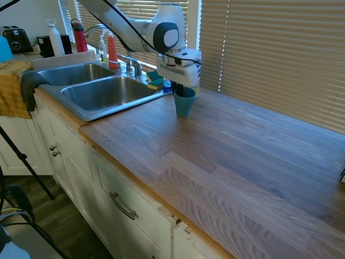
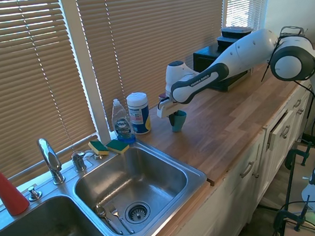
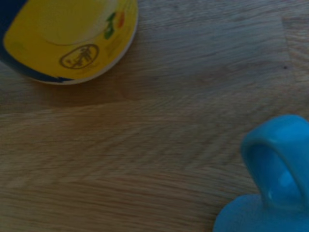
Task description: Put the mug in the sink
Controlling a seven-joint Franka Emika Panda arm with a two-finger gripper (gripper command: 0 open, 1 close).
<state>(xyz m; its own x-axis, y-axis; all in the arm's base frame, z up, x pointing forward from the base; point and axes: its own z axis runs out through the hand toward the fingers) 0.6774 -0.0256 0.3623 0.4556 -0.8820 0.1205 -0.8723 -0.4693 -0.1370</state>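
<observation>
The gripper (image 1: 182,89) is closed on the rim of the mug (image 1: 184,102), one finger inside and one outside; the mug hangs just above the wooden counter (image 1: 226,156), slightly tilted in the second exterior view. It sits right of the sink (image 2: 146,177), near the white canister (image 2: 138,113) and the soap bottle (image 2: 121,121). Two sponges (image 2: 109,146) lie on the sink's rear rim. The wrist view shows the mug's handle (image 3: 277,169) (blurred) and the canister's yellow label.
</observation>
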